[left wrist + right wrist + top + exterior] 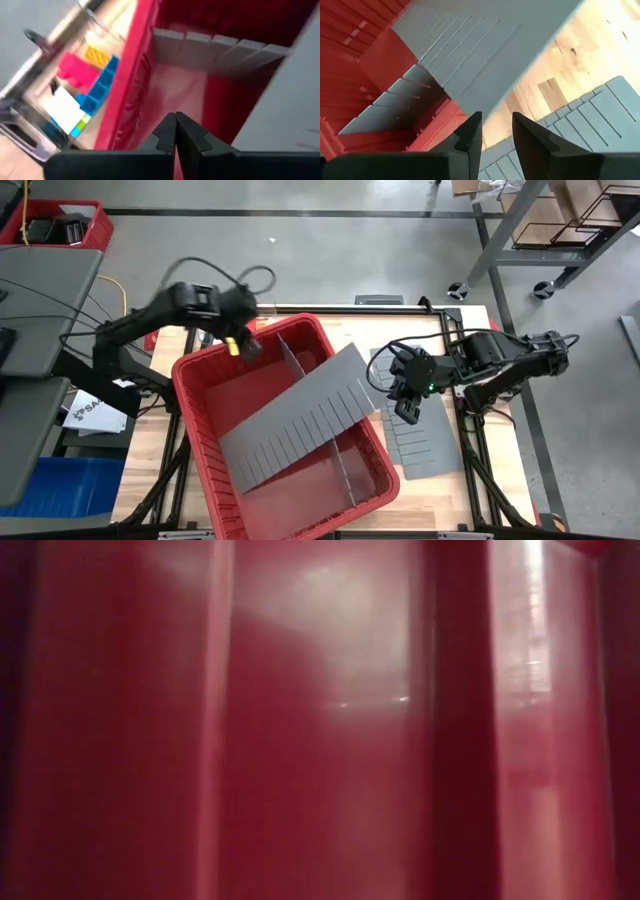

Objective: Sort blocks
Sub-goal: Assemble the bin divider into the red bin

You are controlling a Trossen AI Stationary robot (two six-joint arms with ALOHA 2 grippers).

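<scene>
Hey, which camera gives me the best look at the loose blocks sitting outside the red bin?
The left wrist view: the blocks lie in a pile beside the red bin, pink, orange, blue and white ones visible. The high view hides them under the left arm; the low view shows only red; the right wrist view shows none.

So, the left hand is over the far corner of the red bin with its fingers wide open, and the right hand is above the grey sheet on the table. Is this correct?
Not quite. The left hand is over the far corner of the red bin, but its fingers are shut, pressed together with nothing between them, as the left wrist view shows. The right hand is above the grey sheet on the table, as you said.
</scene>
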